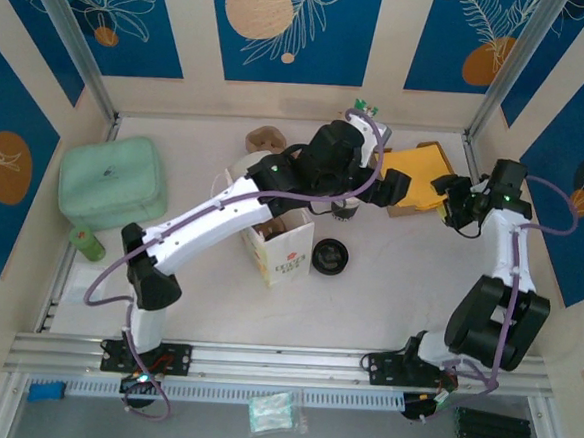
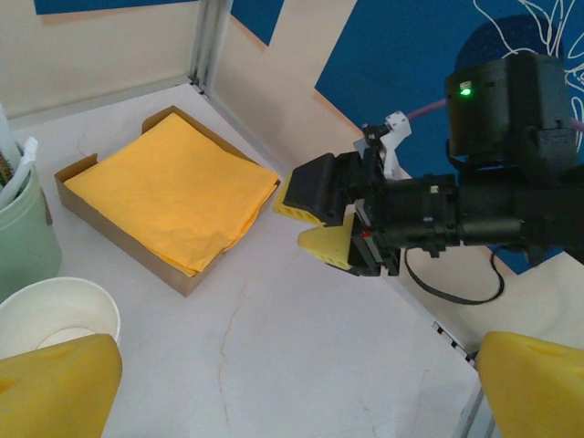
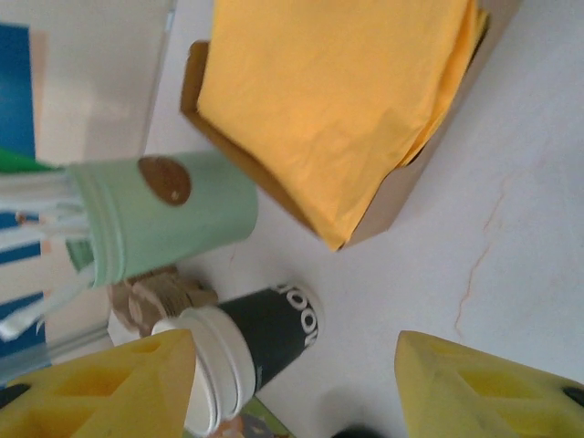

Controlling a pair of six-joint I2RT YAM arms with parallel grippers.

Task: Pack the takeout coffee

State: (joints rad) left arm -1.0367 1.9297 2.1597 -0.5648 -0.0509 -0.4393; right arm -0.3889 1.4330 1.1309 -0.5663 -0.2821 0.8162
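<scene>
The room is a small booth: cream walls (image 1: 195,32) hung with blue panels of white leaves and orange discs, metal posts in the far corners. The white table (image 1: 386,306) has faint veining and a rail along its near edge.

On the far left sits a mint-green case (image 1: 112,181). The left arm (image 1: 211,223) stretches from its near base out to the far middle, passing over a paper bag (image 1: 282,246) that stands open. The right arm (image 1: 495,293) folds up along the right side. A cardboard tray of yellow napkins (image 1: 422,178) lies far right.

The left claw (image 2: 294,365) is spread as wide as it goes, holding nothing. The right claw (image 2: 297,219) points at it from beside the tray, jaws partly apart and empty.

The coffee cup (image 1: 345,211) stands upright just right of the bag, well below the left claw. A pale green cup of stirrers (image 3: 164,219) stands just beyond it, and a black lid (image 1: 330,255) lies just nearer.
</scene>
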